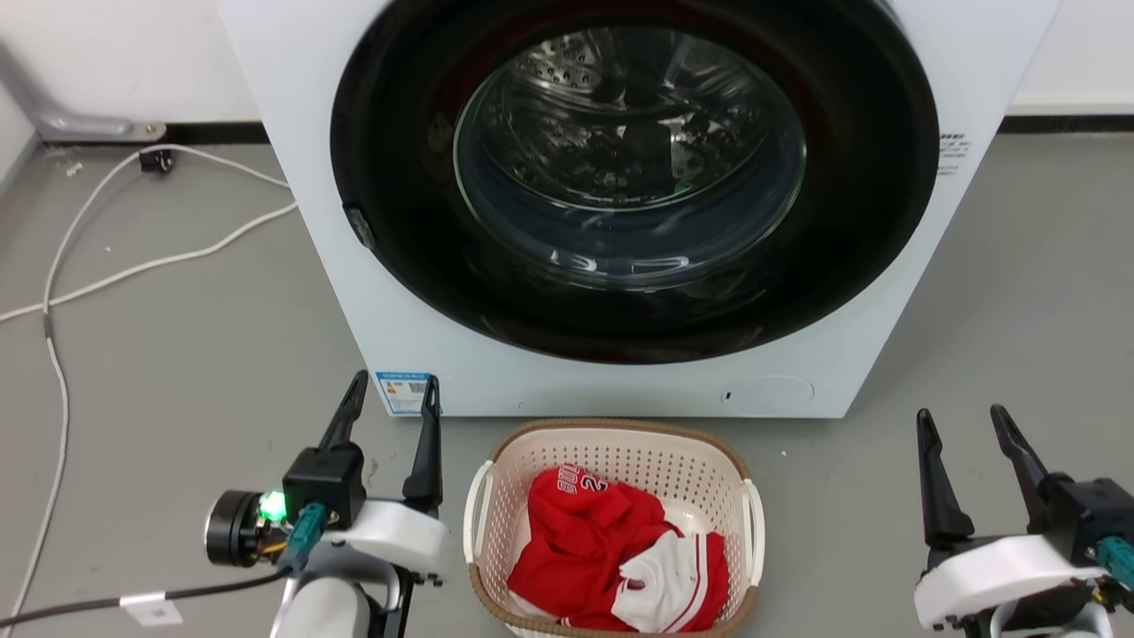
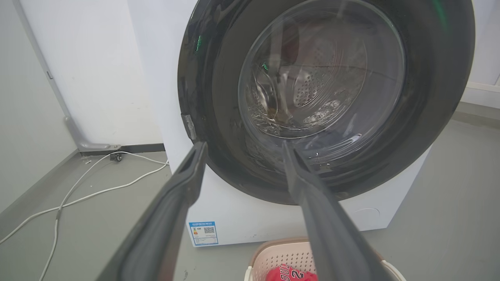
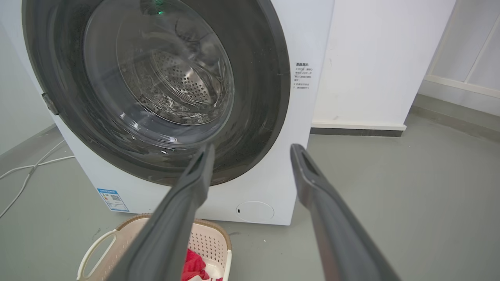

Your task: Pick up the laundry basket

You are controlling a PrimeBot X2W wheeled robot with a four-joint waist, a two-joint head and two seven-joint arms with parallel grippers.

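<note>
The laundry basket [image 1: 620, 456] is cream plastic with perforated walls, a brown woven-look rim and white side handles. It sits on the grey floor just in front of the washing machine and holds red and white clothes [image 1: 611, 549]. My left gripper [image 1: 394, 394] hovers open to the basket's left, clear of its handle. Well off to the basket's right, my right gripper [image 1: 964, 424] is open too, with nothing between its fingers. The basket's far rim [image 2: 279, 244] peeks in low in the left wrist view. The right wrist view shows the basket [image 3: 211, 238] at the lower left.
A white front-loading washing machine [image 1: 496, 372] with a round dark glass door [image 1: 633, 168] stands close behind the basket. White cables [image 1: 115, 275] trail over the floor at the left. Bare grey floor [image 1: 1001, 292] lies to the right of the machine.
</note>
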